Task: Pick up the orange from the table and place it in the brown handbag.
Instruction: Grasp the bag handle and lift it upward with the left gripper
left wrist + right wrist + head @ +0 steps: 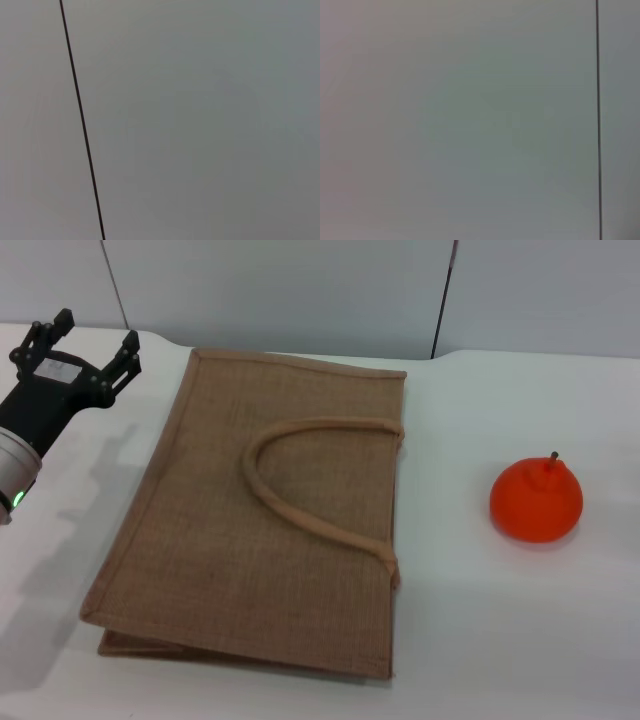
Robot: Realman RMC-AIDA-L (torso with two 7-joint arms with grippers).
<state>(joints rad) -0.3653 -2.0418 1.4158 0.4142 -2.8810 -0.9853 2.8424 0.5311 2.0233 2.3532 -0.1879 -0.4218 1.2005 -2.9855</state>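
The orange (536, 500) sits on the white table (500, 640) at the right, stem up. The brown handbag (260, 510) lies flat in the middle, its looped handle (300, 490) resting on top and its opening toward the orange. My left gripper (95, 338) is open and empty, raised above the table at the far left, beside the bag's far left corner. My right gripper is out of view. Both wrist views show only a plain grey wall with a dark seam.
A grey panelled wall (300, 290) rises behind the table's far edge. Bare tabletop lies between the bag and the orange and along the front right.
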